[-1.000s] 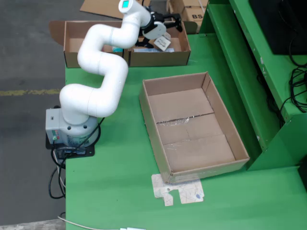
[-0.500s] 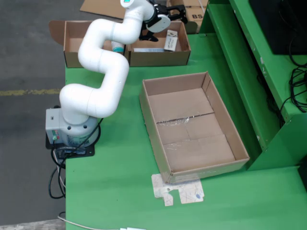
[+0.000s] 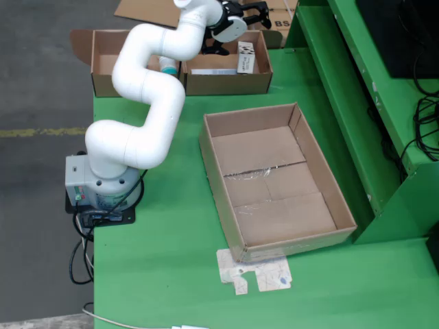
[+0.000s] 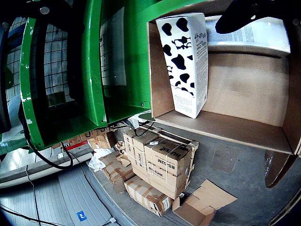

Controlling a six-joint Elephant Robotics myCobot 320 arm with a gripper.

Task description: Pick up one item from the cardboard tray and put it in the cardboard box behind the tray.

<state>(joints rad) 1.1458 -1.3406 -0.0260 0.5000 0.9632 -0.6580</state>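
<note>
**Clerk:** At the far edge of the green table (image 3: 171, 274), fixed view, item one: white jointed robot arm (image 3: 147, 75) on a grey base at the table's left edge, reaching up and back. Its black gripper (image 3: 248, 9) hangs above the far cardboard box's right end, fingers spread, nothing between them.

**Checker:** And the box?

**Clerk:** Item two: brown two-compartment cardboard box (image 3: 226, 81) along the far edge. The right compartment holds a cow-patterned black-and-white milk carton (image 3: 245, 57), lying against the right wall. Beside it lies a flat white printed packet (image 3: 209, 70). The left compartment shows a teal-topped object (image 3: 167, 66), partly hidden by the arm.

**Checker:** Wrist view agrees?

**Clerk:** Yes. The carton (image 4: 184, 61) lies along one side wall, the white packet (image 4: 254, 35) beyond it; a dark finger (image 4: 249, 14) crosses the upper edge, clear of both.

**Checker:** Tray?

**Clerk:** Item three: large shallow brown cardboard tray (image 3: 274, 179), mid-table towards the right edge, taped floor. Item four: flattened pale printed carton blank (image 3: 255, 271), touching the tray's near corner.
</note>
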